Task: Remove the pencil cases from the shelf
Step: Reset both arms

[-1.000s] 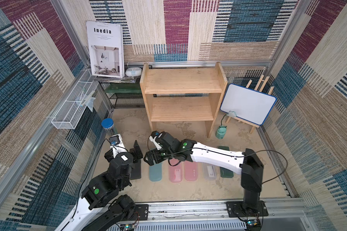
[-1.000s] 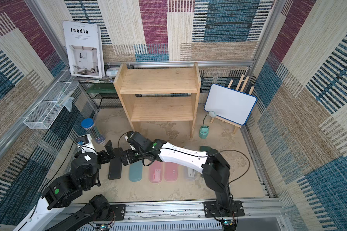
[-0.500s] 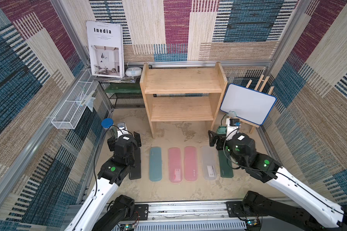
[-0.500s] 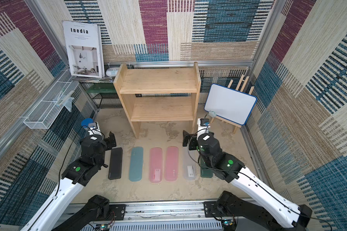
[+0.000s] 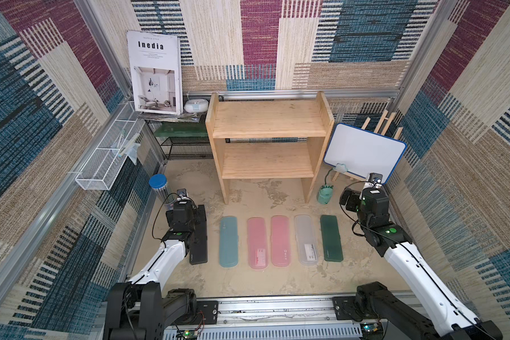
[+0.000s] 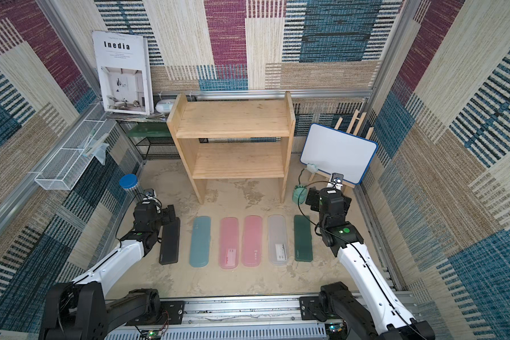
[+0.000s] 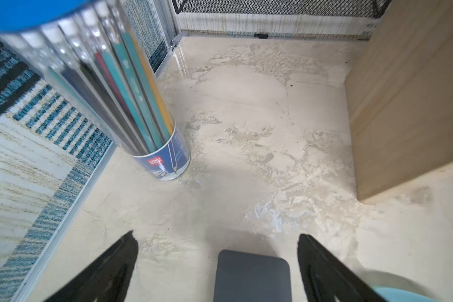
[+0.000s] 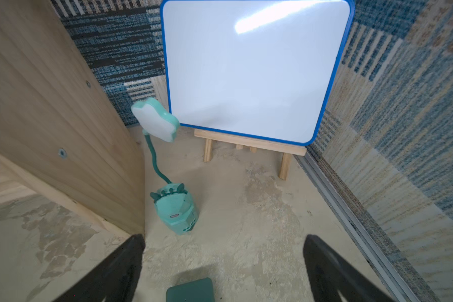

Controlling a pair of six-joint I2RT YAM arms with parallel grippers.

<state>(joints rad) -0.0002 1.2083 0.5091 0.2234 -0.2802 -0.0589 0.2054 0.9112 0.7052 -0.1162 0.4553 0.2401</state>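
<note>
The wooden shelf (image 5: 270,126) stands at the back with both tiers bare. Several pencil cases lie side by side on the floor in front of it: black (image 5: 199,238), light blue (image 5: 228,241), two pink (image 5: 257,243) (image 5: 281,241), frosted clear (image 5: 306,240) and dark green (image 5: 331,238). My left gripper (image 7: 216,235) hangs open over the far end of the black case (image 7: 251,277) without touching it. My right gripper (image 8: 224,236) is open and empty, just beyond the far end of the dark green case (image 8: 191,290).
A blue-capped cylinder of pencils (image 5: 158,188) stands close to the left gripper. A mint desk lamp (image 5: 324,197) and a whiteboard on an easel (image 5: 364,153) are near the right gripper. A black mesh rack (image 5: 186,147), a white wire basket (image 5: 106,159) and a book (image 5: 155,73) line the left.
The right arm, stretched across the row toward the light blue case a second ago, has swung back to the right side. The left arm has reached a little farther back. Both grippers stayed open.
</note>
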